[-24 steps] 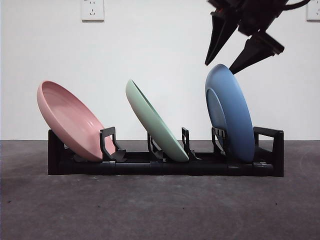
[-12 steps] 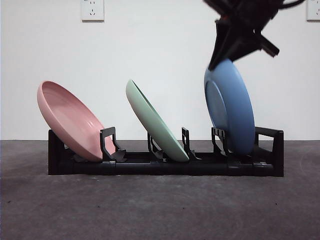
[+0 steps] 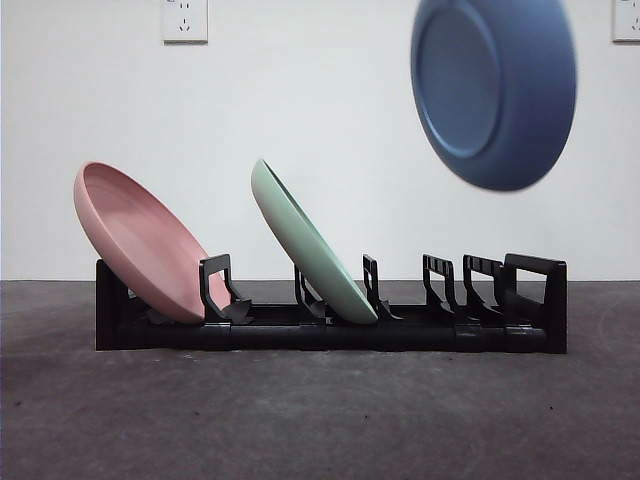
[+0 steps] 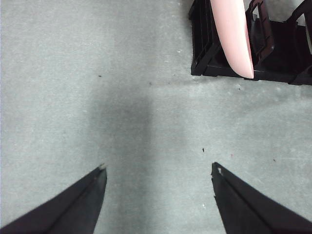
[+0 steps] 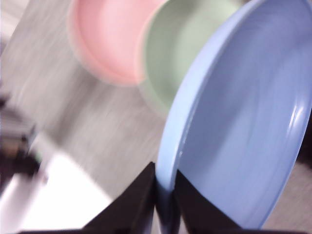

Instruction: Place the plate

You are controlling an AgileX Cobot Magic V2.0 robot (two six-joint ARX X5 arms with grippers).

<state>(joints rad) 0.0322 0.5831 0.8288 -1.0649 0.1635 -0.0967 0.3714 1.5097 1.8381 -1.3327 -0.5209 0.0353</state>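
The blue plate point(image 3: 495, 90) hangs in the air above the right end of the black rack point(image 3: 330, 335), its underside turned toward the front camera. In the right wrist view my right gripper point(image 5: 165, 195) is shut on the rim of the blue plate point(image 5: 243, 122); the front view does not show this gripper. A pink plate point(image 3: 140, 240) and a green plate point(image 3: 305, 245) lean in the rack's left and middle slots. My left gripper point(image 4: 158, 168) is open and empty over the grey table, near the rack's end point(image 4: 204, 44) that holds the pink plate point(image 4: 233, 34).
The rack's right-hand slots point(image 3: 470, 290) hold nothing. Below the blue plate, the right wrist view shows the pink plate point(image 5: 107, 34) and the green plate point(image 5: 185, 48), blurred. A white wall with sockets point(image 3: 185, 20) stands behind the table.
The gripper closed on the blue plate's top rim while it stood in the rack's right slot. The plate has since risen out of the rack and turned its underside to the front.
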